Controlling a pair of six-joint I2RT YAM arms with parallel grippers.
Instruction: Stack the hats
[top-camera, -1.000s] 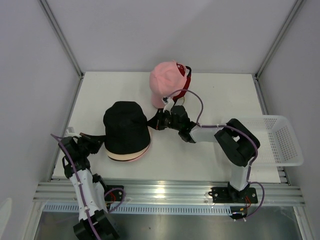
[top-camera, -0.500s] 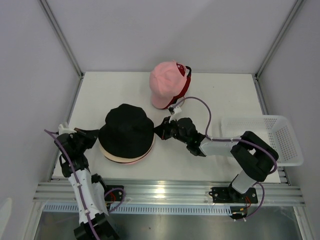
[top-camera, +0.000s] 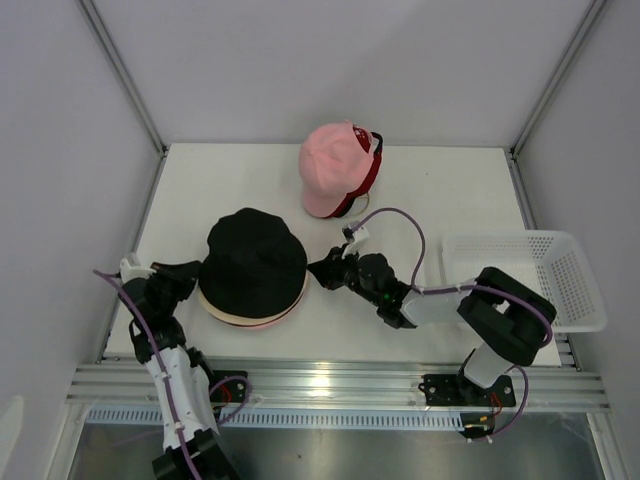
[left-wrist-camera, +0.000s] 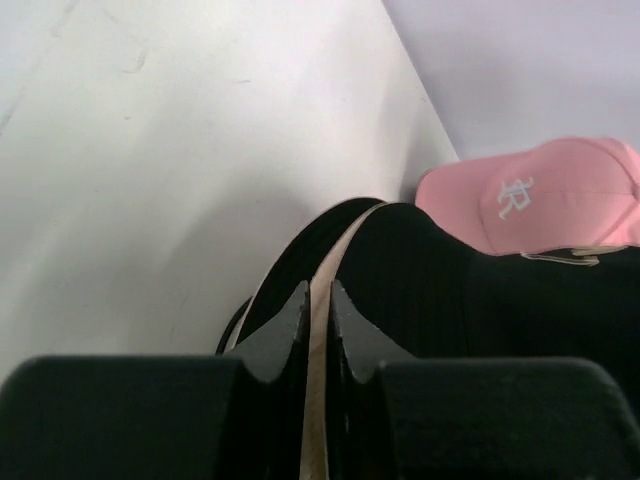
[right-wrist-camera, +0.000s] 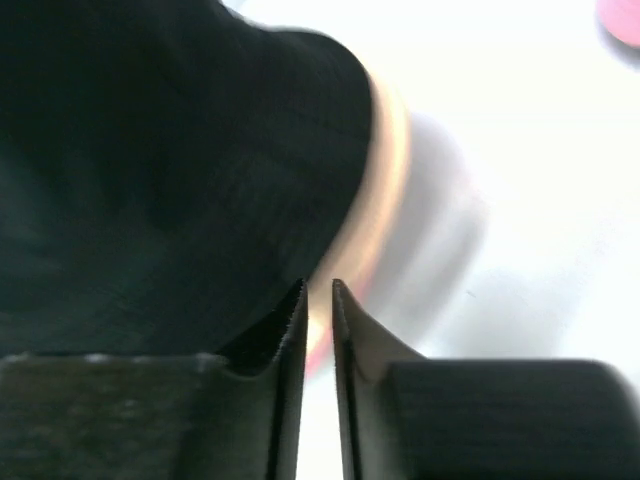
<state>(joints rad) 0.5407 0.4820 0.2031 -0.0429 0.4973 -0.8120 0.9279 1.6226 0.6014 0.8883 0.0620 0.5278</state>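
Left gripper (left-wrist-camera: 318, 290) at the edge of the black hat (left-wrist-camera: 440, 290)

Its fingers stood close together with only a thin slit between them, and the cream brim (left-wrist-camera: 345, 245) under the black hat showed in that slit. A pink cap (left-wrist-camera: 545, 200) with a white embroidered letter lay beyond the black hat, toward the far right. White table (left-wrist-camera: 150, 190) spread beside them, up to a pale wall (left-wrist-camera: 520, 70).

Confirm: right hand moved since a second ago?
Yes. The right hand drew back toward the near side, farther from the pink cap, which stayed put.

Open table (top-camera: 440, 190) lies between black hat stack (top-camera: 255, 265) and pink cap (top-camera: 335, 170); basket (top-camera: 575, 290) blocks right edge.
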